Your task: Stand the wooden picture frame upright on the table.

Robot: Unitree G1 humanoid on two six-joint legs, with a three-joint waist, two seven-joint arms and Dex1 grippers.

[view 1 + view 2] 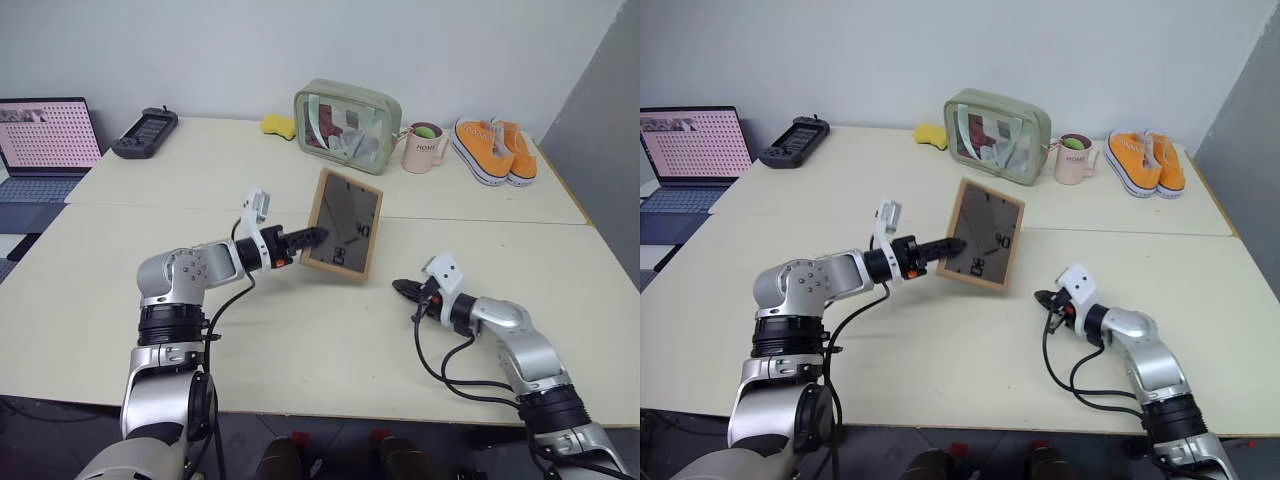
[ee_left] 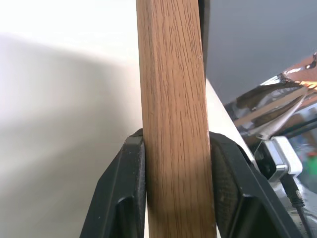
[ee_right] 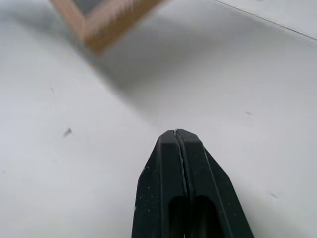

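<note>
The wooden picture frame is raised over the middle of the table, tilted, with its dark grey panel facing me and its lower edge close to the tabletop. My left gripper is shut on the frame's left edge. In the left wrist view the light-wood edge sits squeezed between the two black fingers. To the frame's right, my right gripper hovers low over the table, shut and holding nothing. In the right wrist view its closed tips point toward a corner of the frame.
Along the far side stand a laptop, a black controller, a yellow sponge, a green see-through pouch, a pink mug and orange shoes. A seam between two tabletops runs behind the frame.
</note>
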